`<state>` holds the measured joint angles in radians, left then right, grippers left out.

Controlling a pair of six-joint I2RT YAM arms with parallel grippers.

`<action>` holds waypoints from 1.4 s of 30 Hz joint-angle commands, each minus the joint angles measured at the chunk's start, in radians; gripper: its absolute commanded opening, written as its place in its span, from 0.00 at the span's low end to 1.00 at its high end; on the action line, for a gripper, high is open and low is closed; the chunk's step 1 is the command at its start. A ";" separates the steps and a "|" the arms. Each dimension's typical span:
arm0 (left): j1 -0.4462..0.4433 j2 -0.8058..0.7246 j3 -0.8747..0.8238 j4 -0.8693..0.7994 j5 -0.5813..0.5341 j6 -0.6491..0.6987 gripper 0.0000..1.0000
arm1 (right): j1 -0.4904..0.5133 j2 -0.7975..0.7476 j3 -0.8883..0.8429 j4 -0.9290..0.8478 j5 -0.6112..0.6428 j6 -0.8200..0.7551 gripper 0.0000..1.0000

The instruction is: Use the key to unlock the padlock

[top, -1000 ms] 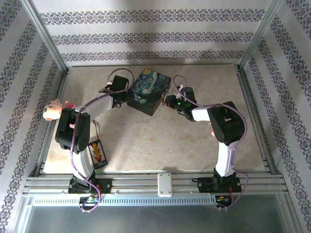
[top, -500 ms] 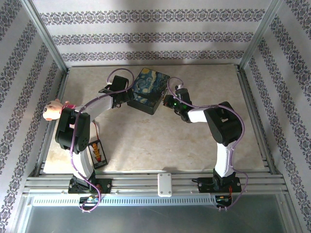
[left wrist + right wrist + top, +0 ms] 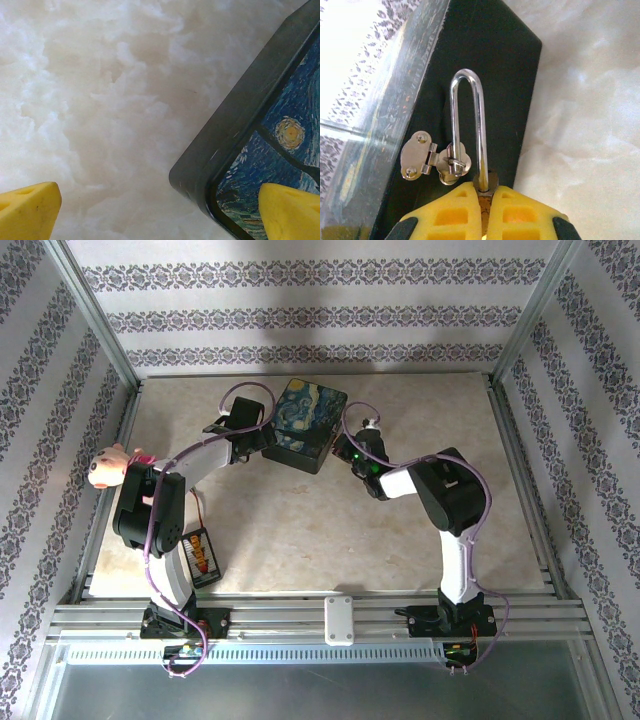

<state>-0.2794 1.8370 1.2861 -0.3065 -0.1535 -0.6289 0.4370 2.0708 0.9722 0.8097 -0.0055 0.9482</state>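
Right wrist view: the padlock point(image 3: 481, 150) is pinched at its body between the pressed-together yellow fingers of the right gripper point(image 3: 484, 195). Its silvery shackle point(image 3: 465, 75) is stood against the dark side of the starry-night box point(image 3: 490, 65) — one leg is seen at the latch point(image 3: 432, 160). The left gripper point(image 3: 160, 210) is spread wide — one finger over the marbled table point(image 3: 100, 100), one over the painted lid.

The tabletop point(image 3: 300, 530) is bare across its near middle and far-right corner. The box point(image 3: 305, 420) blocks the far middle, with the left gripper point(image 3: 264, 440) and right gripper point(image 3: 345, 451) crowding its sides, and a dark packet point(image 3: 200, 556) lies toward the near-left corner.
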 commanded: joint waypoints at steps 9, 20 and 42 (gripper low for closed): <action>0.029 0.005 -0.058 -0.119 -0.038 0.014 1.00 | -0.006 0.003 0.014 0.215 0.207 0.004 0.00; 0.037 -0.009 -0.058 -0.121 -0.048 0.021 1.00 | -0.011 -0.026 -0.032 0.182 0.155 -0.236 0.00; 0.049 -0.113 -0.066 -0.106 0.003 -0.018 1.00 | -0.007 -0.236 -0.375 0.185 0.145 -0.032 0.00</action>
<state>-0.2272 1.7996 1.2129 -0.3862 -0.1581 -0.6304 0.4026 1.8622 0.6327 0.9470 0.1490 0.8967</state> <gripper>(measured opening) 0.999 0.039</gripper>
